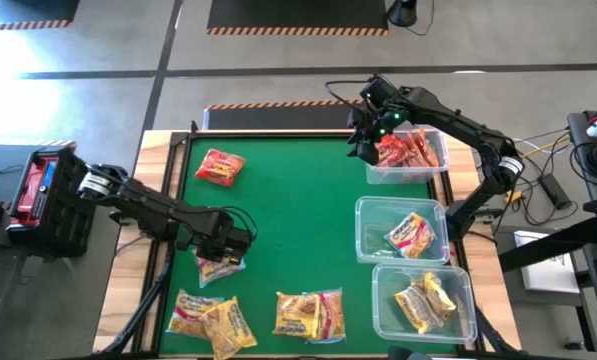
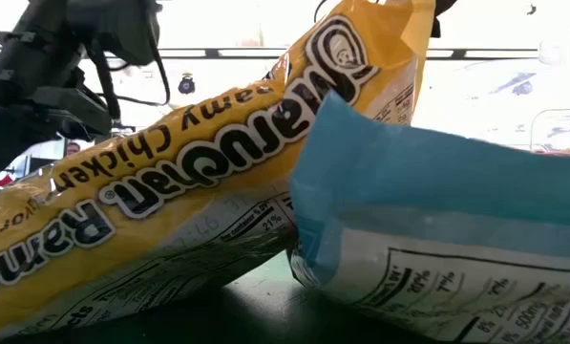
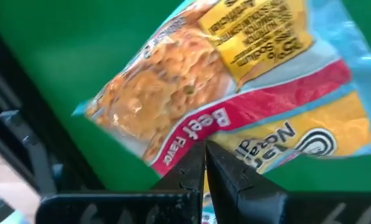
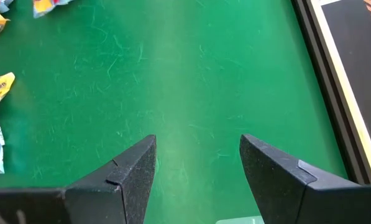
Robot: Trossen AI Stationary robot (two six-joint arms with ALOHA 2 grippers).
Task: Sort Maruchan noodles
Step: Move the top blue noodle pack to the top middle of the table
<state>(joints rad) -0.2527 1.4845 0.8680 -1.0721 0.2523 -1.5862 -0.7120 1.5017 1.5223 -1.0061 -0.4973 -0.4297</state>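
Your left end effector (image 1: pixel 221 252) was down at the near-left part of the green table (image 1: pixel 288 230), its fingers clenched together on the edge of a beef-flavour noodle packet (image 3: pixel 235 99). The left wrist view showed the two fingers (image 3: pixel 188 171) pressed flat against each other right at the packet's red band, so I judged this a thin pinch on the wrapper rather than a full hold.

Your right end effector (image 1: pixel 370 140) hung at the inner edge of the far bin (image 1: pixel 373 172), which held red packets (image 1: pixel 410 150). Its fingers (image 4: pixel 132 171) stood wide apart with nothing between them, only bare green table beyond.

Sorting was partly done. The middle bin (image 1: pixel 363 212) and the near bin (image 1: pixel 380 278) each held yellow packets. Still loose on the table were one red packet (image 1: pixel 219 166) at the far left, a yellow pair (image 1: pixel 206 318) at the near-left corner and another group (image 1: pixel 310 312) near the front centre. The low view was blocked by two packets lying close to the lens.

In my judgement, the step in hand was the pickup of the beef packet by the left arm. The next move called for a lift clear of the table, a check that the thin pinch held, then a carry across to the bin that matched. The crinkly wrapper could slip from so narrow a grip.
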